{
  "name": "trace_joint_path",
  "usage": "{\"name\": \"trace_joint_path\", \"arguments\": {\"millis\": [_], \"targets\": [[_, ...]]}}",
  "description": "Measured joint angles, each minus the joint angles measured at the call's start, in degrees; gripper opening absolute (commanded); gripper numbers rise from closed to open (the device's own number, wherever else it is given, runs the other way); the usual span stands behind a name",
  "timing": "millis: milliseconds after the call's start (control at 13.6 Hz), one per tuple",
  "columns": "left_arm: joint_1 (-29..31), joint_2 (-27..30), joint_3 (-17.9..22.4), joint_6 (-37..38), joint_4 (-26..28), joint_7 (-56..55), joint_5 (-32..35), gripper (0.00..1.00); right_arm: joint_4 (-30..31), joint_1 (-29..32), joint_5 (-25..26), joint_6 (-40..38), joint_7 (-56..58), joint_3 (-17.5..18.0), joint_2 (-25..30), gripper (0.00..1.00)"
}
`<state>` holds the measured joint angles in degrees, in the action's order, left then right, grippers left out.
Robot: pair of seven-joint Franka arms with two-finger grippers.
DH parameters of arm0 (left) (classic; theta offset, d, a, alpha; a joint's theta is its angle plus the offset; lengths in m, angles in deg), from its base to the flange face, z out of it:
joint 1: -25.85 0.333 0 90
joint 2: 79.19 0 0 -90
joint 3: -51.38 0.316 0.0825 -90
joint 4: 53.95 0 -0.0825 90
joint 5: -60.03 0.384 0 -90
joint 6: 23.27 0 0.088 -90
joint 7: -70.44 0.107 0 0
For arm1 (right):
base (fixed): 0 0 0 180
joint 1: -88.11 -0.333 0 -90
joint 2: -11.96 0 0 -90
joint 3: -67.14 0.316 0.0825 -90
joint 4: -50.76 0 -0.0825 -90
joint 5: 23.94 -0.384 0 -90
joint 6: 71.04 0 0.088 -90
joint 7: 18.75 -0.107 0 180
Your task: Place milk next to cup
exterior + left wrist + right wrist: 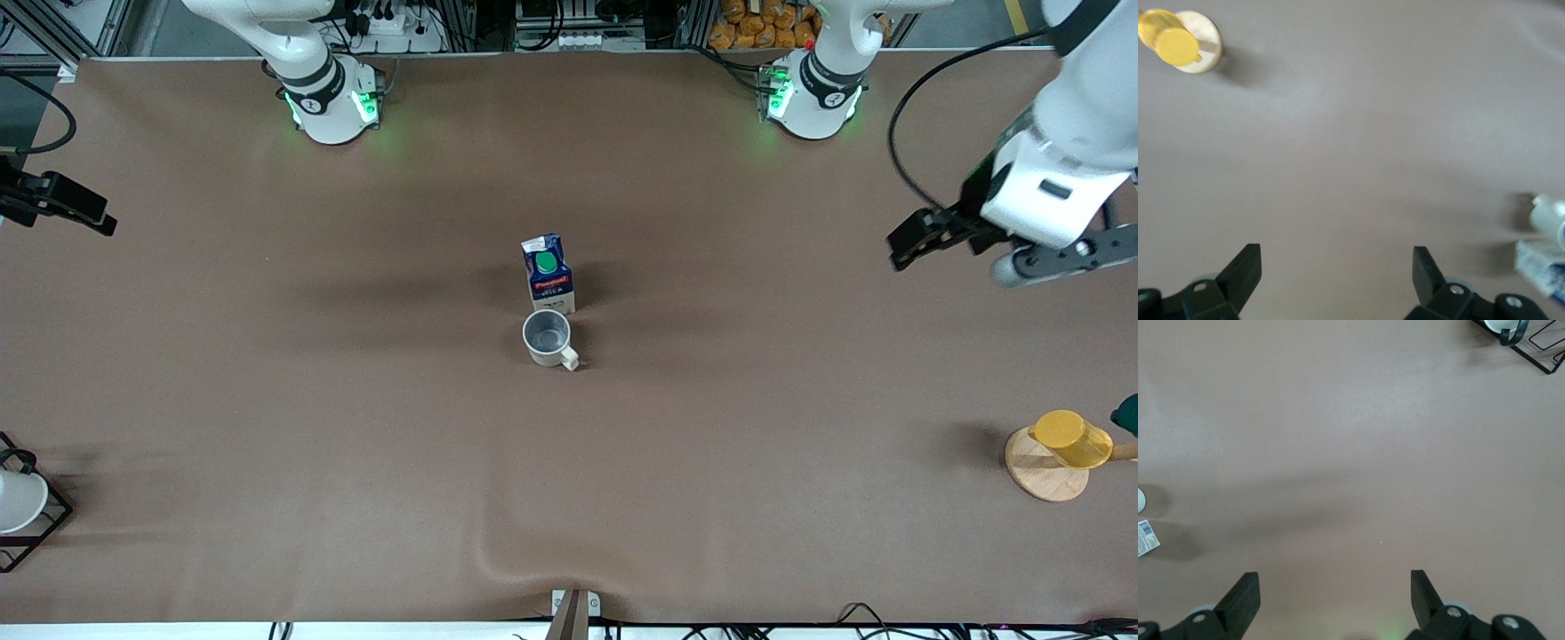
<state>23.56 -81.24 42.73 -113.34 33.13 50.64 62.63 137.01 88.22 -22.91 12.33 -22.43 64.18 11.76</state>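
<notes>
Milk (548, 273) upright, touching cup (548, 338); both well apart from released left end effector (1337, 268) and right end effector (1335, 595), also released.

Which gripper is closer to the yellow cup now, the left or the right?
Left. The left gripper hangs open over the left arm's end of the table, where the yellow cup lies. The right gripper waits open over the right arm's end.
</notes>
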Motion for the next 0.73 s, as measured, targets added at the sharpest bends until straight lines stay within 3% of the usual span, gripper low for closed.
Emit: {"name": "trace_joint_path", "arguments": {"millis": [294, 734], "targets": [[0.01, 5.83, 3.41, 0.08, 5.42, 11.72, 0.0, 1.0, 0.0, -1.22, 0.0, 0.0, 0.0, 0.08, 0.0, 1.0], [-0.01, 6.25, 3.64, 2.52, 5.52, 12.13, 0.0, 1.0, 0.0, -1.24, -0.1, 0.13, 0.57, 0.02, 0.0, 1.0]]}}
